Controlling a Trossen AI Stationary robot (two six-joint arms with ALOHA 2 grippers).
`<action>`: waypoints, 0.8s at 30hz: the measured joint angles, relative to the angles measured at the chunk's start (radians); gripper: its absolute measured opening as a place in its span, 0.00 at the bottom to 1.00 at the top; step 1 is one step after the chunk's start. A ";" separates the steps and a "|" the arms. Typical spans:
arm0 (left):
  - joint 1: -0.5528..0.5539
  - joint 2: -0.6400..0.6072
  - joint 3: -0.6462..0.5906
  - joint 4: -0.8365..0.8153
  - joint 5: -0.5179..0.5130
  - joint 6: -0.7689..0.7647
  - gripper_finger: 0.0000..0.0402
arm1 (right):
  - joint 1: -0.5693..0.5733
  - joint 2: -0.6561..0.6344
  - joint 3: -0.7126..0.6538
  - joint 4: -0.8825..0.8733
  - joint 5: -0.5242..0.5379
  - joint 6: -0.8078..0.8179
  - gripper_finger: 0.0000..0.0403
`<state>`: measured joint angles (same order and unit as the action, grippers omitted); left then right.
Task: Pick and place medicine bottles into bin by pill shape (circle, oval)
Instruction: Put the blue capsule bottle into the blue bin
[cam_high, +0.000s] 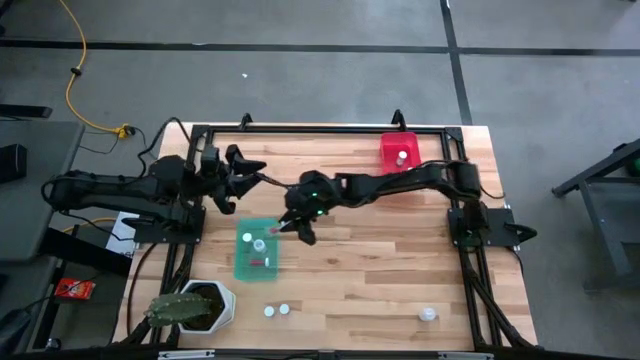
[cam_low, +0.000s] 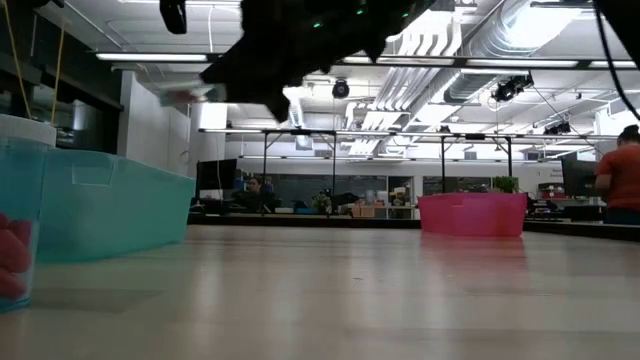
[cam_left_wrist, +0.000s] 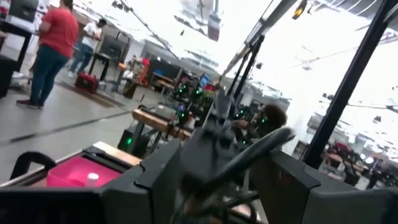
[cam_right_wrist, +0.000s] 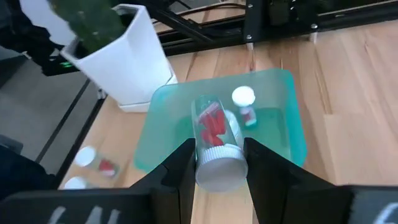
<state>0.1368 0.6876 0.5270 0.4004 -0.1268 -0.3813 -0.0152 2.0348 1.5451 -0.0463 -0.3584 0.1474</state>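
Wooden table (cam_high: 380, 260) is carrying a teal bin (cam_high: 257, 262) at 8 o'clock from centre and a pink bin (cam_high: 398, 150) at 1 o'clock. Right gripper (cam_right_wrist: 219, 163) is hovering over the teal bin, pinching a medicine bottle (cam_right_wrist: 216, 143) of red pills. Left gripper (cam_high: 243, 170) is waiting at 11 o'clock, fingers apart, holding nothing. Loose bottles (cam_high: 276, 311) are lying at 6 o'clock.
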 joint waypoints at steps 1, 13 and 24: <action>0.000 -0.009 0.000 0.000 -0.004 0.000 0.44 | 0.001 0.027 0.026 0.000 -0.001 0.001 0.26; 0.000 -0.043 0.000 -0.080 0.064 -0.001 0.44 | -0.005 0.065 0.203 -0.284 -0.016 -0.075 0.27; 0.000 -0.063 0.000 -0.270 0.028 0.001 0.44 | -0.046 -0.333 -0.011 -0.580 0.116 -0.150 0.27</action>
<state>0.1368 0.6244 0.5270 0.1308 -0.0984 -0.3801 -0.0612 1.7021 1.5339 -0.6262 -0.2421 -0.0022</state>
